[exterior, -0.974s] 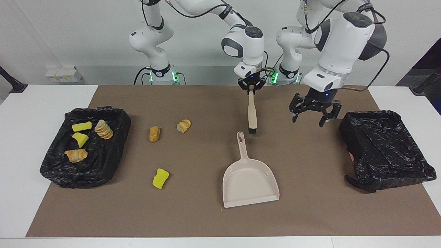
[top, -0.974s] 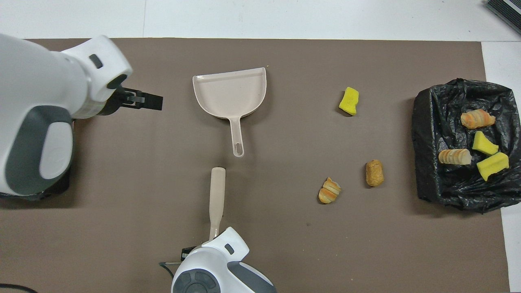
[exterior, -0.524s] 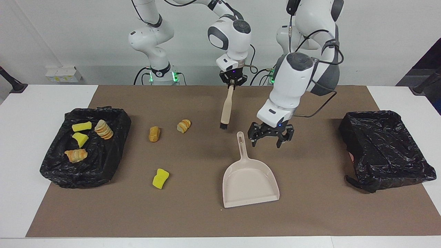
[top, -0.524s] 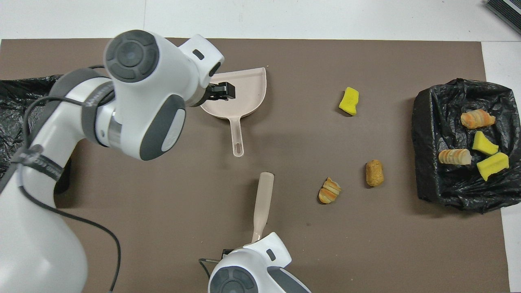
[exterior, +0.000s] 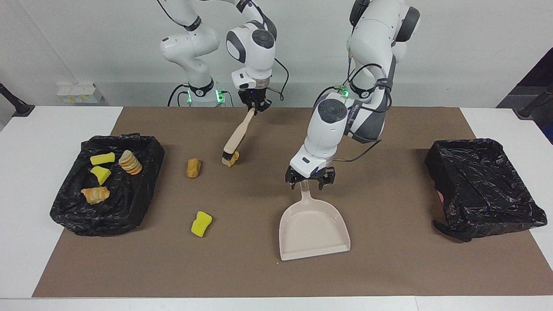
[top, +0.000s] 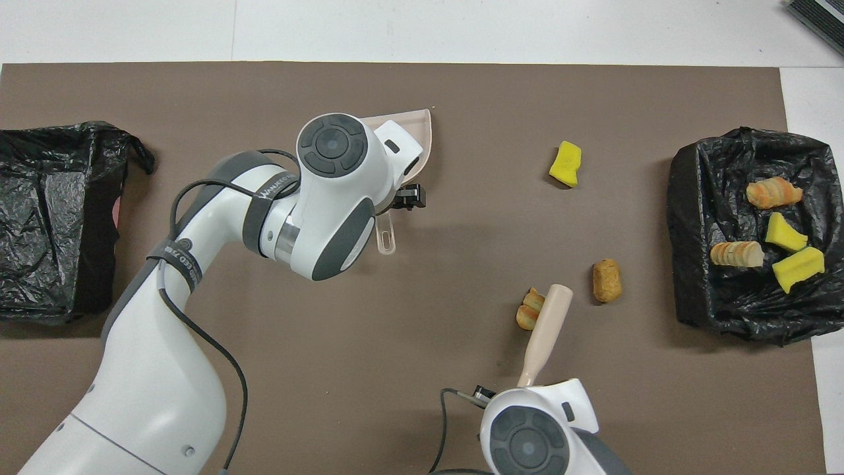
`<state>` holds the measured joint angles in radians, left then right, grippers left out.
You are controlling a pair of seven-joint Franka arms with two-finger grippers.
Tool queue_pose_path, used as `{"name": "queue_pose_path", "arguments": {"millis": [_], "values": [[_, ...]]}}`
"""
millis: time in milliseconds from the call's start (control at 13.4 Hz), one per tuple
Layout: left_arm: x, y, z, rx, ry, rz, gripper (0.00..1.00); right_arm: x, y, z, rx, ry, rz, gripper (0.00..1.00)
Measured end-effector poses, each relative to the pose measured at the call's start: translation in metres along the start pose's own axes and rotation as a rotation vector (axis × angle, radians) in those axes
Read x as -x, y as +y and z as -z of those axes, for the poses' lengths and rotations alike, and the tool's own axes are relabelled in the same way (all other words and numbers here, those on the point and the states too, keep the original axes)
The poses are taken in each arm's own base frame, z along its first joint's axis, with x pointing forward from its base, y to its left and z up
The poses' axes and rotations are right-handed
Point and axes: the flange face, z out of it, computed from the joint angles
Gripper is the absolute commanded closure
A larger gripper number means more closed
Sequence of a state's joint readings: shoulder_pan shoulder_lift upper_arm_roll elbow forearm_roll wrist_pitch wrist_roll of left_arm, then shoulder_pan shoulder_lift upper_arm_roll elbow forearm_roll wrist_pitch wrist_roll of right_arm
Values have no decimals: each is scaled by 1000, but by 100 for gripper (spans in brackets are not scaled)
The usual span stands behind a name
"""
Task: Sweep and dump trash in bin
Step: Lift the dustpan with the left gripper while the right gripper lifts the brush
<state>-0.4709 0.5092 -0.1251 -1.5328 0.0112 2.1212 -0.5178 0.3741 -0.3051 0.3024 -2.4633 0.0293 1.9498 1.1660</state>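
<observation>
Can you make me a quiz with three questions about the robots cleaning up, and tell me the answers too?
1. Where is the brush head?
A. in a bin
B. at a striped roll
C. on the dustpan

2. How many trash pieces lie loose on the brown mat?
A. three
B. five
C. one

3. What is the left gripper doing?
A. open over the dustpan's handle
B. holding a sponge
C. over a bin

Answers: B, the bristles reach that roll; A, two rolls and one yellow sponge; A, its fingers are still above the handle.
</observation>
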Motion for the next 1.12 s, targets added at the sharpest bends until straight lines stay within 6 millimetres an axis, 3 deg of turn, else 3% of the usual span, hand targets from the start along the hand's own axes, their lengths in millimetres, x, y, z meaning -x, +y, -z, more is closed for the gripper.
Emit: {"name": "queue_pose_path", "arguments": {"millis": [75, 150, 225, 300, 599, 749, 899, 1123], "values": [[5, 3, -9, -7, -14, -4, 5, -20, 16, -2, 32, -25, -33, 100], [9, 4, -14, -13, -25, -7, 24, -39, 30, -5, 51, -47, -47, 100], [11, 5, -17, -19, -36, -9, 58, -57, 42, -6, 60, -54, -54, 100], [14, 4, -18, -30, -54, -10, 100, -71, 51, -8, 71, -48, -57, 100], [15, 0, -7, -52, -74, -30, 100, -88, 65, -16, 99, -40, 21, 100], [8, -6, 2, -46, -52, -153, 100, -99, 77, -29, 104, -53, 72, 100], [0, -21, 18, -43, -32, -268, 100, -103, 84, -43, 98, -57, 89, 100], [-5, -50, 52, -47, -27, -520, 100, -100, 79, -44, 82, -40, 102, 100]]}}
